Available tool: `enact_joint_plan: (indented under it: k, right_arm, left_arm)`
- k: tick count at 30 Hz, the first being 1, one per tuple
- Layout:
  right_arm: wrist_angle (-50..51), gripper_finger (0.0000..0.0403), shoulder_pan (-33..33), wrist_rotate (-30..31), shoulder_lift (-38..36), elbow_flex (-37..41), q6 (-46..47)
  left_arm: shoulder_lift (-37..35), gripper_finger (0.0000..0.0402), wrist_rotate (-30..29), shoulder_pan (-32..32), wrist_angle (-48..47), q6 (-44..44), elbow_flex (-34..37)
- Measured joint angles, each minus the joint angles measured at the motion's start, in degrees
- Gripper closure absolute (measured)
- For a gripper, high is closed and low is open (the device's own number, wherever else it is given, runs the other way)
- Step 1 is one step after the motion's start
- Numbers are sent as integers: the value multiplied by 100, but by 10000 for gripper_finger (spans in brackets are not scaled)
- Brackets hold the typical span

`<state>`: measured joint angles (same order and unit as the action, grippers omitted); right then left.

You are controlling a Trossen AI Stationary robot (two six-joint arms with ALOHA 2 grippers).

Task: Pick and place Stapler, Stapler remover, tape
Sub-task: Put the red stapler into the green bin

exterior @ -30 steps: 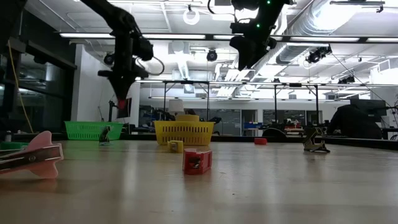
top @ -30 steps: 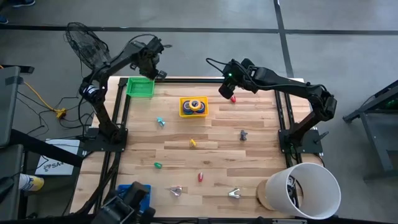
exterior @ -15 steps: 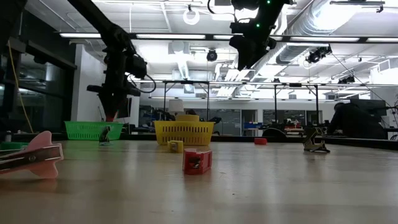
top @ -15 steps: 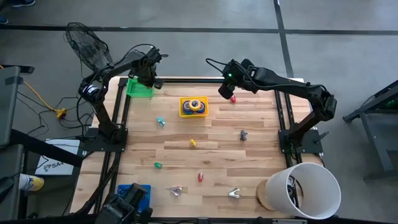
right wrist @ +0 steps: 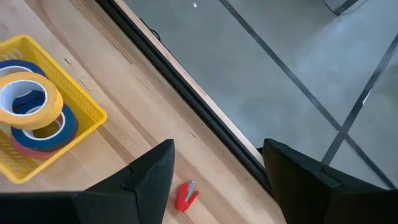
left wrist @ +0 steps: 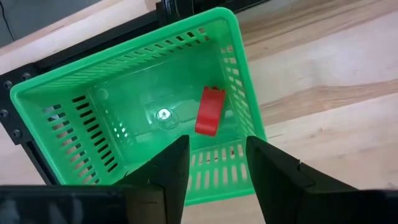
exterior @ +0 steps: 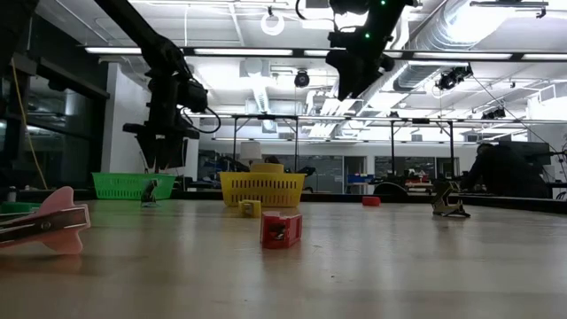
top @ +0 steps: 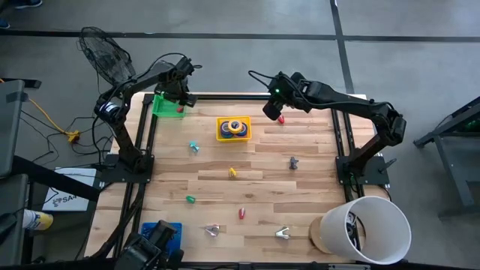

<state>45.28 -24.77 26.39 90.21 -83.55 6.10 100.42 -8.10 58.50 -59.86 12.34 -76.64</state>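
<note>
Both tools gape empty: left tool [left wrist: 214,171] above green basket [left wrist: 62,93], right tool [right wrist: 217,180] beside yellow basket [right wrist: 93,112].

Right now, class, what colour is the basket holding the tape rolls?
Yellow: the basket shows best in the right wrist view.

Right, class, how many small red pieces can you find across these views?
3 red pieces. One lies in the green basket; one on the table beside the right gripper; one at the table's far side from the arms. More may be hidden.
</note>
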Motion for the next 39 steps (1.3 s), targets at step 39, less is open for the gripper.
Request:
enact_joint_plan:
  k: [39]
  right_arm:
    - [60,167,-308,-879,1104,1557,3275]
  left_arm:
    - [-190,244,1217,0,321,-1133,-588]
